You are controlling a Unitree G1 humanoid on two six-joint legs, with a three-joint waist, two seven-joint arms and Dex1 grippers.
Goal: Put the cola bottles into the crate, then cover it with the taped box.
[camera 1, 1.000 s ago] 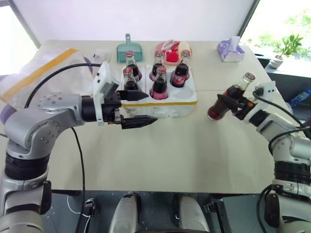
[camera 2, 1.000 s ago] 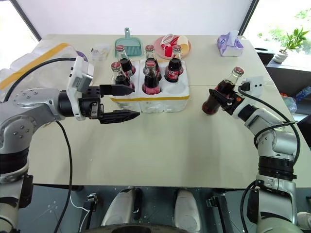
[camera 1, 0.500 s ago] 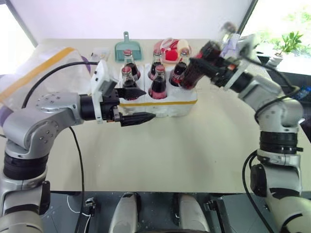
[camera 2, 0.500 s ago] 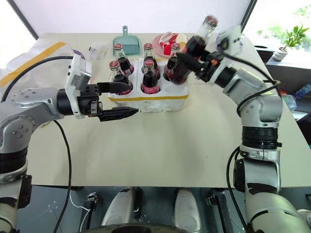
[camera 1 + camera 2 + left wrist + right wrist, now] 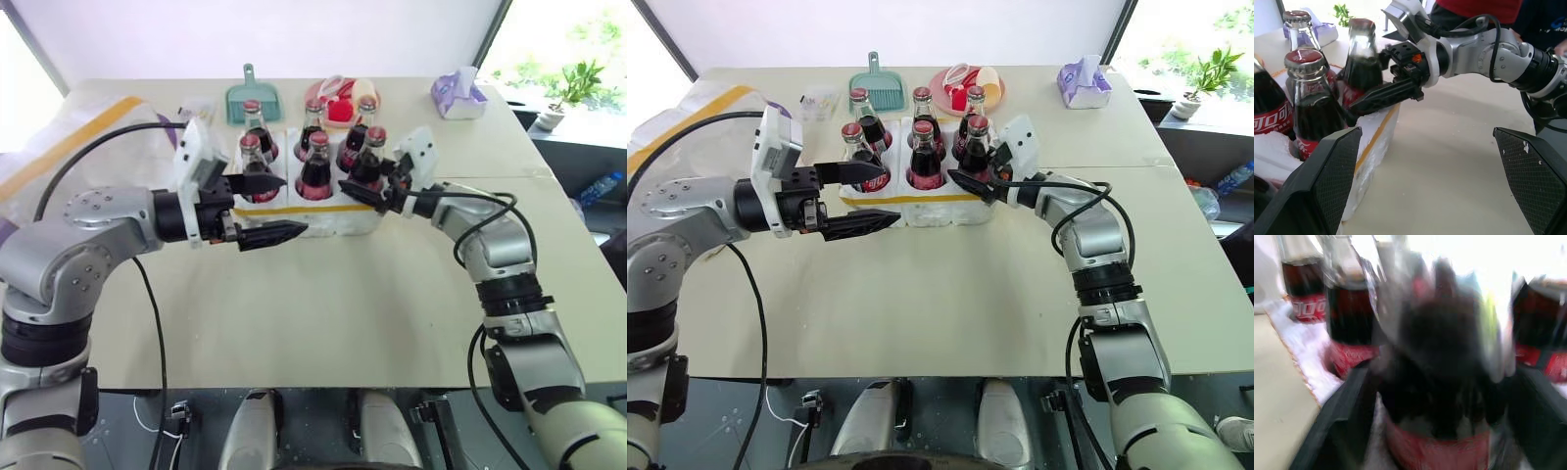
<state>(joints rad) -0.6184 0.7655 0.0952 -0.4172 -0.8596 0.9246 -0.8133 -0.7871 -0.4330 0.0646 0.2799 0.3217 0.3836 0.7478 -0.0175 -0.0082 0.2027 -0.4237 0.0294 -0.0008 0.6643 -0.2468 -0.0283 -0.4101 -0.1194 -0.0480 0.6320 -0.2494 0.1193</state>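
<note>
Standing upright in crate (image 5: 921, 208): six dark cola bottles (image 5: 921, 162), red caps up. My right gripper (image 5: 972, 181) fingers spread around front-right bottle (image 5: 976, 149); left gripper (image 5: 867, 196) wide open, empty.

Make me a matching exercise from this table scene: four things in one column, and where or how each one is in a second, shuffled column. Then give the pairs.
Things
1. taped box
2. teal dustpan
3. purple tissue pack
4. left gripper

Places or states
A. just behind the crate
B. open, holding nothing, at the crate's front left corner
C. at the left edge of the table
D. near the table's far right corner

Pairs: 1-C, 2-A, 3-D, 4-B
</note>
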